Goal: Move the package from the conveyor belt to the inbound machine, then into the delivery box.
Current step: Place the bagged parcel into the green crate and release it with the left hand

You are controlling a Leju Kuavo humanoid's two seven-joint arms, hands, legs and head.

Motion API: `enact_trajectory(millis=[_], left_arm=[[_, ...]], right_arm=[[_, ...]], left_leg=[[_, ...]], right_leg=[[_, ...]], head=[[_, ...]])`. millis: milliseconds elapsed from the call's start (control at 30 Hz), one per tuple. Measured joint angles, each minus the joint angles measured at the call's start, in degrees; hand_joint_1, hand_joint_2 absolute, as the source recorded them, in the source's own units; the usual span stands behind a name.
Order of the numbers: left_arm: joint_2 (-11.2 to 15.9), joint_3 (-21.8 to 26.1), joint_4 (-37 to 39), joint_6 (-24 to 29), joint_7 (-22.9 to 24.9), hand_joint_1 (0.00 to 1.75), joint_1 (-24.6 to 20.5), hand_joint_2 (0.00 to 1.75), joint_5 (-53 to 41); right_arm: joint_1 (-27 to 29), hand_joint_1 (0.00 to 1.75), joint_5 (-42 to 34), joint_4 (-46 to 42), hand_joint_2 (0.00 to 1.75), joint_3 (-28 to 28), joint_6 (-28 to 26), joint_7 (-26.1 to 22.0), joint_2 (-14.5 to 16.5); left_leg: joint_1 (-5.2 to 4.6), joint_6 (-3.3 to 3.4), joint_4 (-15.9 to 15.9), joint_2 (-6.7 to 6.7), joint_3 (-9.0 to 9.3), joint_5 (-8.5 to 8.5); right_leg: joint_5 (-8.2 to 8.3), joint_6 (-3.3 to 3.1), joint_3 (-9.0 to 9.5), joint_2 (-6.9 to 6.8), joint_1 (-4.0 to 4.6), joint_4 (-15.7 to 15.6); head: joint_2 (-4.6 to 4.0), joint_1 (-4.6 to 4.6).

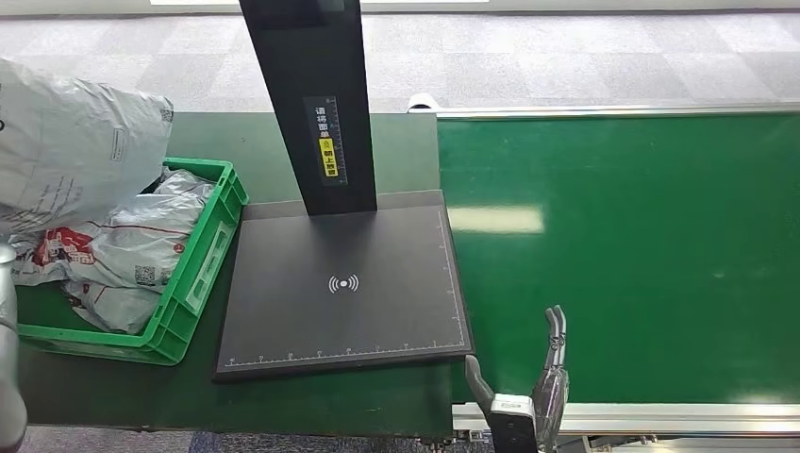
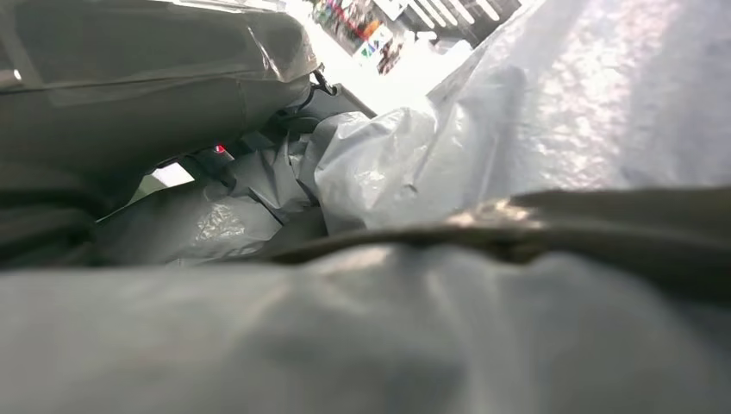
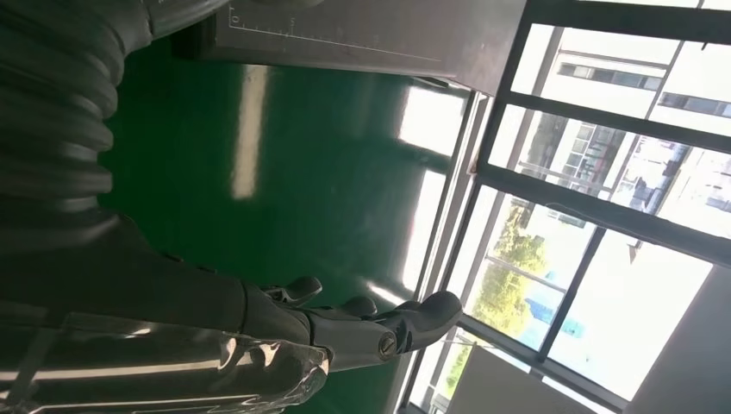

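Observation:
A large grey plastic package [image 1: 66, 142] hangs tilted above the green delivery box [image 1: 203, 255] at the far left, and my left hand grips it from below. The silver left arm [image 1: 8, 359] rises along the left edge. In the left wrist view crinkled grey package film [image 2: 603, 95] presses close and hides part of the hand. My right hand [image 1: 528, 387] is open at the near edge of the green conveyor belt [image 1: 641, 245], fingers stretched out and holding nothing; the right wrist view shows the right hand [image 3: 345, 328] over the belt.
The inbound machine's black scan plate [image 1: 344, 283] lies between box and belt, with its dark post [image 1: 316, 94] rising at the back. Several grey packages [image 1: 132, 250] lie in the box. A metal rail [image 1: 660, 415] borders the belt's near edge.

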Motion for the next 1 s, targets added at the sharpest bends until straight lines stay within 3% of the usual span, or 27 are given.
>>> enact_trajectory(millis=[200, 467, 533, 733, 900, 1000], left_arm=[[0.9, 3.1, -3.6, -2.2, -13.5, 1.75, -0.3, 1.75, 19.2], [1.7, 4.4, -10.4, -2.7, -19.0, 1.75, -0.4, 1.75, 31.3], [2.2, 3.5, -13.2, -2.2, -18.2, 1.75, -0.2, 1.75, 32.3], [2.3, -2.7, -17.7, 0.4, -13.2, 1.75, 2.8, 1.75, 15.0], [-0.7, -5.3, -18.1, 0.5, -6.5, 1.75, 7.4, 1.75, -14.0], [-2.3, -5.7, -18.1, 0.5, -5.0, 1.75, 9.4, 1.75, -19.5]], right_arm=[[-0.7, 0.00, -0.4, 0.6, 1.75, 0.2, 0.0, 0.0, 0.0], [-1.5, 0.00, -0.7, 1.6, 1.75, 0.7, 0.0, 0.0, 0.0], [-1.6, 0.00, -0.7, 1.7, 1.75, 0.8, 0.0, 0.0, 0.0], [-1.5, 0.00, -1.1, 1.8, 1.75, 0.7, 0.0, 0.0, 0.0], [-1.6, 0.00, -0.9, 1.8, 1.75, 0.9, 0.0, 0.7, 0.0], [-1.6, 0.00, -0.8, 1.8, 1.75, 1.0, 0.0, 1.1, 0.0]], left_leg=[[0.00, 0.00, 0.0, -0.01, 0.00, 0.00], [0.02, -0.01, 0.0, -0.02, -0.02, 0.01], [0.02, -0.01, 0.0, -0.03, -0.01, 0.01], [-0.01, -0.01, 0.0, -0.13, 0.00, 0.01], [-0.02, -0.01, 0.0, -0.06, 0.05, 0.01], [0.00, -0.01, 0.0, 0.01, 0.01, 0.01]], right_leg=[[0.00, 0.00, 0.00, 0.00, 0.00, 0.0], [0.00, 0.00, 0.01, -0.02, 0.01, 0.0], [0.00, 0.00, 0.00, -0.03, 0.01, 0.0], [-0.01, 0.00, 0.04, -0.16, -0.01, 0.0], [0.01, -0.02, 0.06, -0.10, -0.01, 0.0], [0.02, -0.04, -0.02, 0.00, 0.00, 0.0]], head=[[0.00, 0.01], [0.00, 0.01], [0.00, 0.00], [0.00, 0.00], [0.00, 0.01], [0.00, 0.01]])
